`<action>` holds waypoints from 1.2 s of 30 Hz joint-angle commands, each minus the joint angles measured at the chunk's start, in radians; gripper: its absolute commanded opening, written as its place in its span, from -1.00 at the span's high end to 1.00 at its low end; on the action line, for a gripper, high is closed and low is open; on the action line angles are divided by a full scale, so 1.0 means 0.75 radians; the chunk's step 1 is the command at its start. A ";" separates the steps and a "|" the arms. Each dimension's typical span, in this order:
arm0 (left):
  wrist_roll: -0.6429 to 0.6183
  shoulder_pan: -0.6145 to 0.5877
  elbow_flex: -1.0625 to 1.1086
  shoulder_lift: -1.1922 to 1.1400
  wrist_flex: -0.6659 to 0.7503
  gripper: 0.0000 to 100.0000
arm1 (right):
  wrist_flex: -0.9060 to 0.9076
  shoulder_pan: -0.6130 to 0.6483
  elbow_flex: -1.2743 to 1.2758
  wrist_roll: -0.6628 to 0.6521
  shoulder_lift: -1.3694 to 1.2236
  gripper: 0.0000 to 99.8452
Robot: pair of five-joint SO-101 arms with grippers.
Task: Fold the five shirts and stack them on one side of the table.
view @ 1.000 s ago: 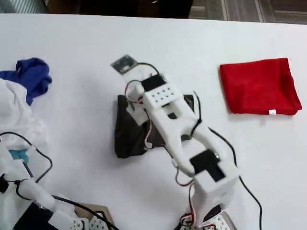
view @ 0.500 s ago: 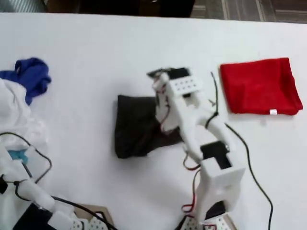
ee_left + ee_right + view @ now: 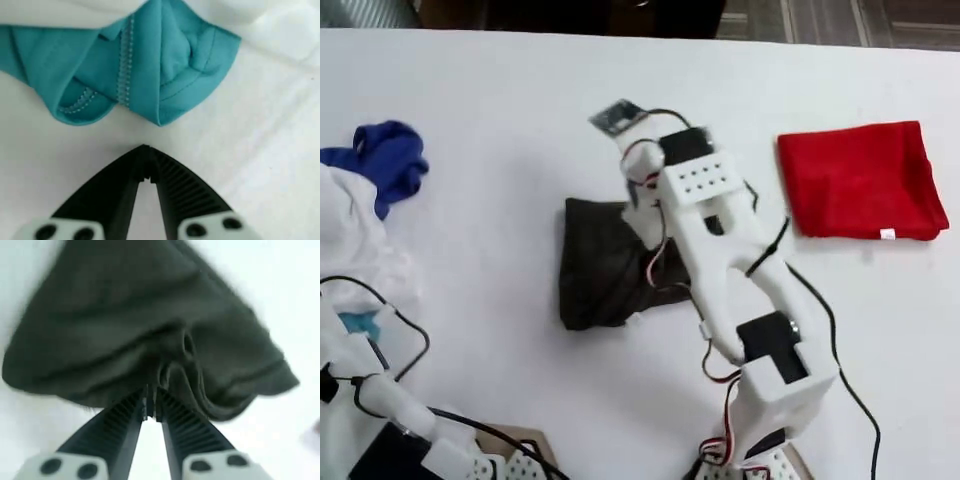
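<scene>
Dark cloth, a folded dark shirt, lies mid-bench. Its straight left edge runs near to far, and its right side is bunched under the right arm. The right tool pinches a gathered fold of it. A folded red shirt lies far right, its long axis left to right. At the left edge sit a crumpled blue shirt and a white shirt. The left tool is pressed together over the white bench, just beside a rumpled teal shirt.
</scene>
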State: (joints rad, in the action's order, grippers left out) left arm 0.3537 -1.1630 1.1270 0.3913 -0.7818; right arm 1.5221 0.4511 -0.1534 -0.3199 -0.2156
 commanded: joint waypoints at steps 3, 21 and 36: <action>-0.008 -0.033 -0.001 0.014 0.035 0.95 | -0.144 0.079 0.002 0.041 -0.089 0.96; -0.008 -0.033 0.003 0.014 0.049 0.95 | -0.097 0.050 -0.014 0.031 -0.292 0.96; -0.008 -0.033 0.009 0.023 0.051 0.95 | 0.328 -0.249 0.006 -0.239 -0.058 0.96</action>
State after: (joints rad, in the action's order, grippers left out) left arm 0.3537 -1.1630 1.1331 0.3913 -0.7695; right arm 1.7354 0.3007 -0.1442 -0.4549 -0.3445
